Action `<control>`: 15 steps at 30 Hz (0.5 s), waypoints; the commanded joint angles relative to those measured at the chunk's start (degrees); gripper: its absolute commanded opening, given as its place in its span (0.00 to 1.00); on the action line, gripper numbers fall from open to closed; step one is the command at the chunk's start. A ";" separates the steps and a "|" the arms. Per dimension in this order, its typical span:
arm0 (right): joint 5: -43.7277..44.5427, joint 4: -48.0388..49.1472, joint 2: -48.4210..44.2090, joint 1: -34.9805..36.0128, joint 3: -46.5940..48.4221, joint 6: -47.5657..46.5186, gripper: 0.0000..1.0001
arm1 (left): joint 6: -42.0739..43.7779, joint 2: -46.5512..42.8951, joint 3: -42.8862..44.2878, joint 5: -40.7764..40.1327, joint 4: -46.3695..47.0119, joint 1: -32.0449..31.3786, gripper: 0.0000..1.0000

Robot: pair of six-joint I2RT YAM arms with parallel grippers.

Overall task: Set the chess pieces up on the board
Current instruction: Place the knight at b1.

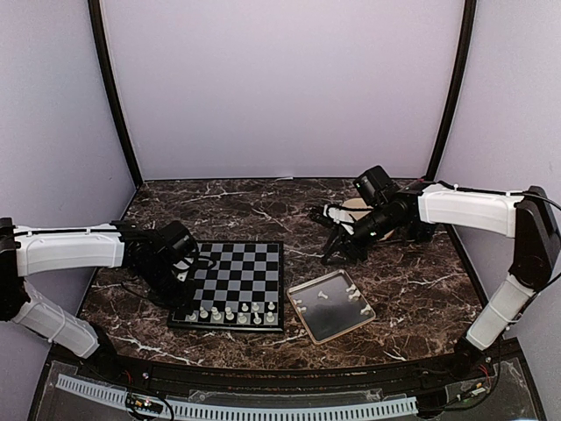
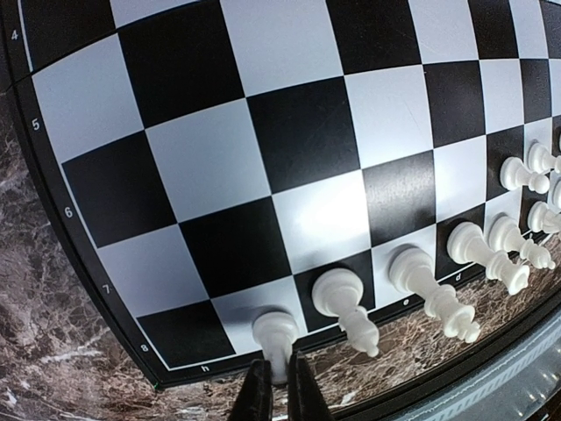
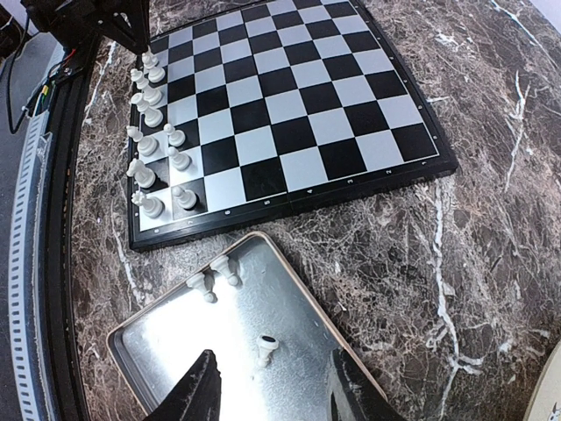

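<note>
Over on the left, the left fingers (image 2: 258,396) are pinching tight around the top of a white piece (image 2: 276,333). It is standing on the board (image 2: 289,132), on the white square next to the corner square where the h and 8 marks meet. From above, that is beside the near-left corner, with the left arm reaching in from the side. More chess pieces (image 1: 230,313) are lining the board's near edge row in a neat rank. A few others are sitting one row in, toward the right end.

On the right, the right fingers (image 3: 203,390) are spread well apart, gripping nothing and hanging over the metal tray (image 3: 166,346). The tray is lying on the marble tabletop (image 1: 412,281) just beside the board's near-right corner. Several loose white pieces (image 3: 226,267) are waiting in it. Two are close together near its board-side edge, and one is lying on its side, showing between the open fingers from the wrist camera. Behind the right arm, a round beige plate (image 1: 356,204) is peeking out, mostly hidden.
</note>
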 commanded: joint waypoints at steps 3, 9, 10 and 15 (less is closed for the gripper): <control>-0.49 1.38 0.20 0.09 -0.67 -0.67 0.42 | 0.78 -0.20 -0.32 -1.57 -0.73 0.12 0.11; -0.55 1.38 0.28 0.03 -0.63 -0.73 0.42 | 0.88 0.31 0.01 -1.73 -0.27 0.11 0.17; -0.54 1.38 0.22 0.03 -0.62 -0.75 0.42 | 0.88 0.37 0.17 -1.64 -0.18 0.07 0.18; -0.50 1.14 -0.12 0.11 -0.67 -0.80 0.42 | 0.84 0.00 1.14 -1.83 -0.91 0.05 0.23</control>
